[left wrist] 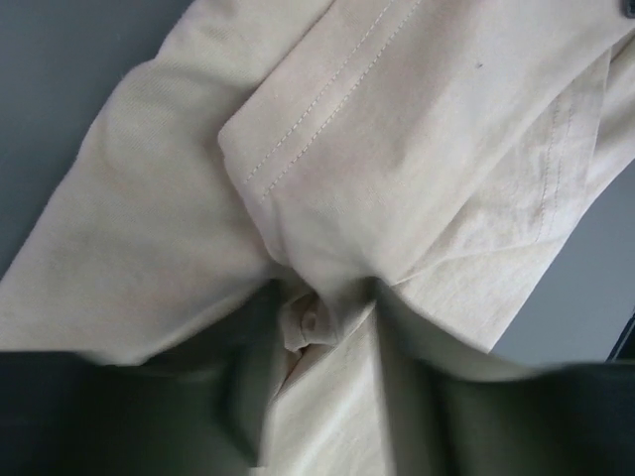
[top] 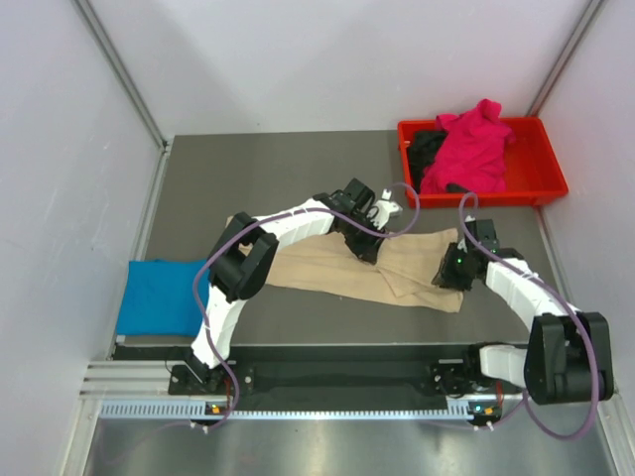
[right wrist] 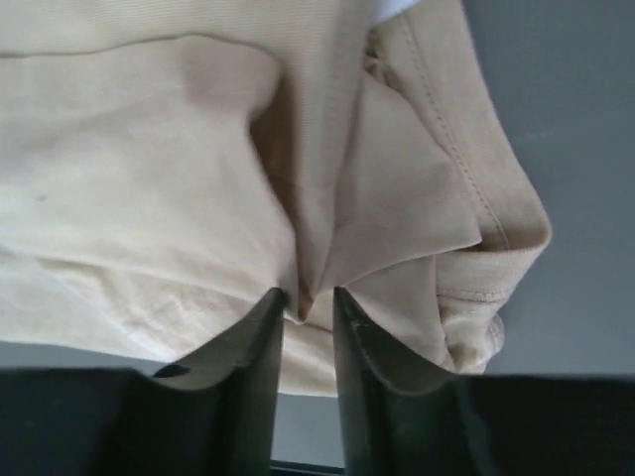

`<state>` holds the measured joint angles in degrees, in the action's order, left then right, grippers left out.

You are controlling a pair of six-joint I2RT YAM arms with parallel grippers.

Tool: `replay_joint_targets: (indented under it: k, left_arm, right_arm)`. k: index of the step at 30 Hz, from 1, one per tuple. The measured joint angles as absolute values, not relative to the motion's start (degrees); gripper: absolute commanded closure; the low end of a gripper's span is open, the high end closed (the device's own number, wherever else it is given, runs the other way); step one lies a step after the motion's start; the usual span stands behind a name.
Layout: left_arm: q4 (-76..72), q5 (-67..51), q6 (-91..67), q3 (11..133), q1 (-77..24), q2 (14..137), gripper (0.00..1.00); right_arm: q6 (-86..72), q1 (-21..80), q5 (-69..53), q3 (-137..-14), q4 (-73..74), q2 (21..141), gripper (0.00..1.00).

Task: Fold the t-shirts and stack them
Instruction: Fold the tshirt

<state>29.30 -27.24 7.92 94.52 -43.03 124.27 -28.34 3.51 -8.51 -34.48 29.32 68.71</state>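
Observation:
The beige-tan t-shirt (top: 317, 266) lies spread across the middle of the table. My left gripper (top: 369, 250) is down on its middle. In the left wrist view the left gripper (left wrist: 322, 297) is open, with a bunched ridge of beige cloth (left wrist: 327, 149) between its fingers. My right gripper (top: 448, 276) is at the shirt's right end. In the right wrist view the right gripper (right wrist: 309, 297) stands slightly open around a small fold of the cloth (right wrist: 149, 198). The blue t-shirt (top: 159, 297) lies folded at the table's left edge. The magenta-pink t-shirt (top: 471, 149) and the black one (top: 427, 149) lie crumpled together.
The red tray (top: 541, 188) holding the pink and black shirts stands at the back right corner. Grey walls close in the table on the left, back and right. The arms' base rail (top: 327, 382) runs along the near edge.

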Motion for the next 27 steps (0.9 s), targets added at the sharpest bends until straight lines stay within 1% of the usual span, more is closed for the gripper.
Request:
replay_joint_targets:
  k: [1,4,5,10,12,13,15,17,19,22,27]
  left_arm:
    - [29.5,-27.2,8.0,94.5,-43.0,124.3,0.42]
    - [30.6,-27.2,8.1,94.7,-42.7,124.3,0.33]
    - [30.9,-27.2,8.2,94.9,-42.5,124.2,0.26]
    - [34.4,-28.1,9.3,95.1,-39.7,120.9,0.25]
    - [35.5,-28.9,10.6,94.4,-36.4,117.4,0.25]
    - [35.6,-29.0,11.0,93.7,-34.1,115.4,0.25]
    - [35.6,-28.2,12.1,91.7,-29.1,111.3,0.25]
    - [35.2,-25.8,13.6,89.3,-23.0,107.8,0.25]
    - [33.4,-21.4,15.3,86.3,-17.4,105.6,0.25]
    - [31.9,-15.3,17.8,82.3,-12.2,105.6,0.23]
    - [29.7,-9.5,20.2,79.9,-7.9,109.8,0.23]
  right_arm:
    - [-28.2,3.5,-7.8,-34.5,29.4,69.6,0.65]
    - [-28.1,3.5,-6.7,-34.5,29.7,70.3,0.58]
    - [-28.2,3.5,-6.2,-34.6,29.8,69.9,0.55]
    - [-28.1,3.5,-3.1,-36.0,32.8,64.9,0.49]
    - [-28.3,3.5,-1.8,-36.4,34.2,62.2,0.41]
    - [-28.7,3.4,-1.0,-36.4,34.7,60.8,0.39]
    - [-29.2,3.3,0.1,-36.3,35.8,58.8,0.39]
    - [-30.2,3.1,0.9,-35.9,36.2,57.4,0.36]
    - [-31.4,2.7,1.8,-34.7,36.1,56.8,0.36]
    - [-33.2,2.2,2.8,-32.2,35.7,56.8,0.37]
    - [-36.1,1.5,3.4,-28.1,33.3,57.7,0.41]
